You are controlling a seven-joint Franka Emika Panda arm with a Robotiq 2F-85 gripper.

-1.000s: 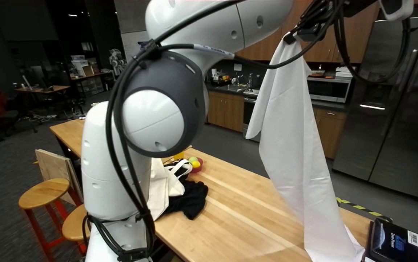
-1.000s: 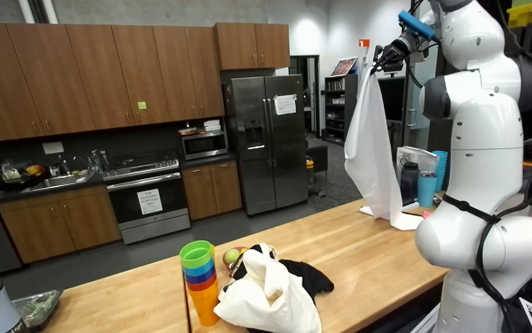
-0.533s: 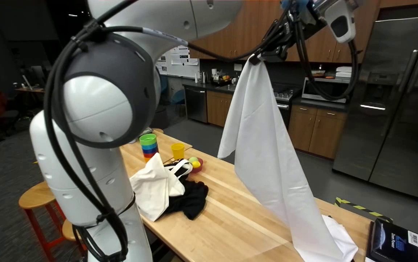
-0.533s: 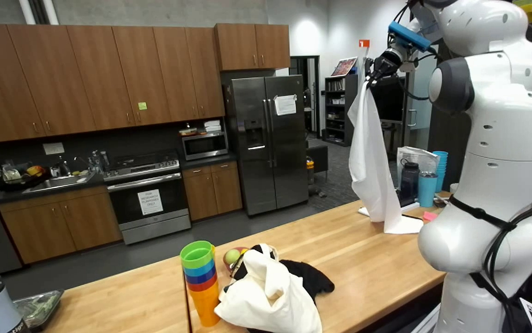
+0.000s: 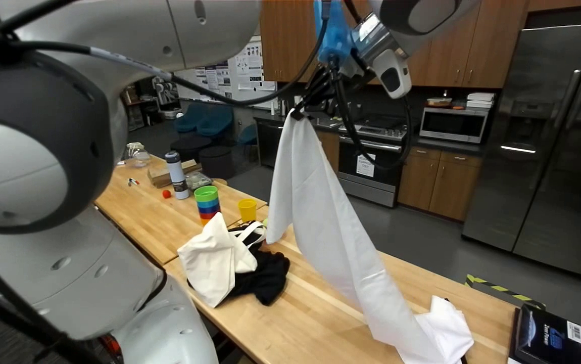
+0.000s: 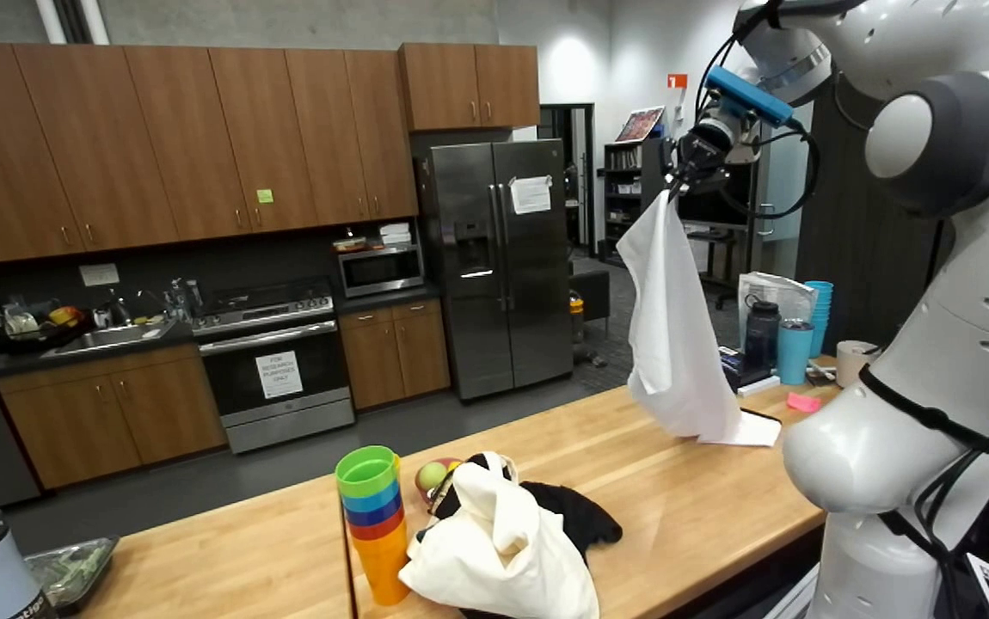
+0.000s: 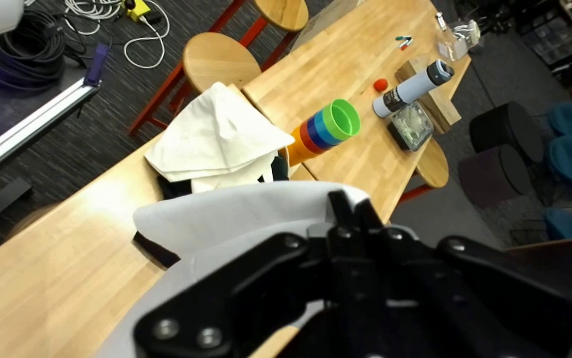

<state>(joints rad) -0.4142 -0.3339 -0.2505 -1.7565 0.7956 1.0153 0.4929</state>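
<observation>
Pinched at its top by the nearly closed pincer (image 5: 297, 115), a white cloth (image 5: 333, 237) seems only partly lifted, its lower end not yet off the surface (image 5: 316, 326).

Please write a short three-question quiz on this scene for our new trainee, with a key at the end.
1. True or false: the tool pinches the white cloth at its upper end.
2. Which colour tops the cup stack: (a) red, (b) green or (c) blue?
3. Fill in: the fabric bunched on the table against the cream bag is ____.

Key: 1 true; 2 b; 3 black.
</observation>
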